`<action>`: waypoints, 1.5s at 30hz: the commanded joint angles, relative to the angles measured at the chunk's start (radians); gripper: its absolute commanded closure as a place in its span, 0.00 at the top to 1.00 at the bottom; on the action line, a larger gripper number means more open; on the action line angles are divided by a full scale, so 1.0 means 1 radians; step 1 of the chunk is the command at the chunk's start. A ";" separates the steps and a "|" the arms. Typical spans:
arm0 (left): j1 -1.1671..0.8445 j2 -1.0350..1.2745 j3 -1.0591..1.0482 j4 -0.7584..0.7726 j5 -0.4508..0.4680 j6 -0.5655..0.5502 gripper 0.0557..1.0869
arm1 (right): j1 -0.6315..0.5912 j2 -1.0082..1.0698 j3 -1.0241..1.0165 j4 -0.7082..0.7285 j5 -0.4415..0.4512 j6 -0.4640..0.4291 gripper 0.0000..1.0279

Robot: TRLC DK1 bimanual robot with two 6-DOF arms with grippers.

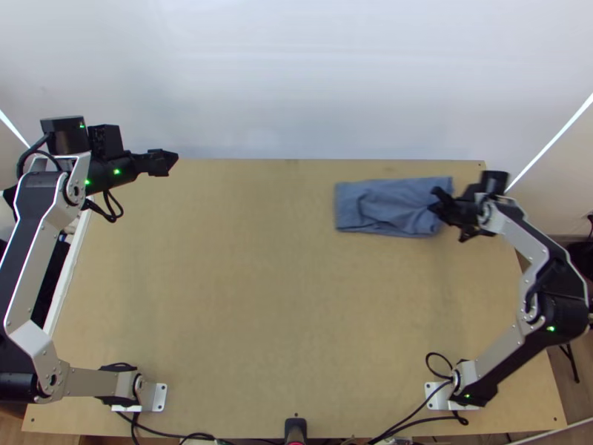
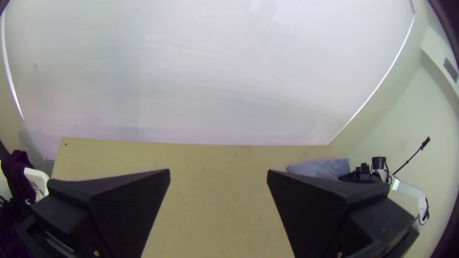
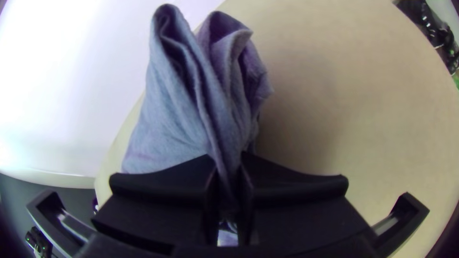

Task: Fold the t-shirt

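Right claw (image 3: 228, 162): clenched on a gathered pinch of the blue-grey t-shirt (image 1: 374, 209), near the garment's right-hand end as seen in the top view. Fabric rises in ridges from between the black fingers; two rounded, bunched lobes stand beyond the grip. Left claw (image 2: 218, 177): released, fingers wide apart, nothing between them, located at the far left of the bench (image 1: 259, 297), well apart from the garment.

Workpiece location: far right portion of the bench, close to its far edge. Workpiece form: a compact, elongated rectangle, long sides running roughly left to right in the top view. The left-hand end lies low with a fairly straight border; a curved crease crosses the upper surface. The number of layers cannot be determined.

Progress assessment: main folding appears largely complete, since the outline is already narrow and nearly rectangular. The procedure is probably in its final stage, either placement of the finished bundle or correction of its right-hand end.

Remaining operations, as judged: lay down the pinched section, open the right claw, withdraw it without dragging the upper layer, and flatten the ridges if a neat finish is required. Caution: pulling sideways while clamped may skew the rectangle or open a fold.
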 commanded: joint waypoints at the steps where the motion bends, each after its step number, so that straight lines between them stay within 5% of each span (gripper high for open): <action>1: -0.003 0.004 0.004 0.003 0.005 0.000 0.96 | -0.154 -0.078 -0.087 -0.007 0.013 -0.036 0.03; 20: -0.008 -0.016 -0.021 0.006 0.011 -0.009 0.96 | -0.286 -0.274 -0.333 0.004 0.152 -0.027 0.03; 22: -0.008 -0.019 -0.021 0.006 0.011 -0.009 0.96 | -0.283 -0.279 -0.328 0.004 0.160 -0.030 0.18; 26: -0.003 -0.028 -0.028 0.006 0.009 -0.006 0.96 | -0.275 -0.354 -0.305 -0.001 0.163 -0.065 0.96; 31: 0.006 -0.042 -0.054 0.007 0.009 -0.001 0.96 | -0.174 -0.592 -0.262 0.021 0.315 -0.116 0.96; 38: 0.004 -0.062 -0.099 0.067 0.005 -0.026 0.96 | 0.070 -0.538 -0.163 -0.059 0.313 -0.142 0.91; 45: -0.099 -0.291 -0.307 0.358 -0.230 -0.021 0.96 | 0.340 -0.690 -0.218 0.140 0.458 -0.404 0.96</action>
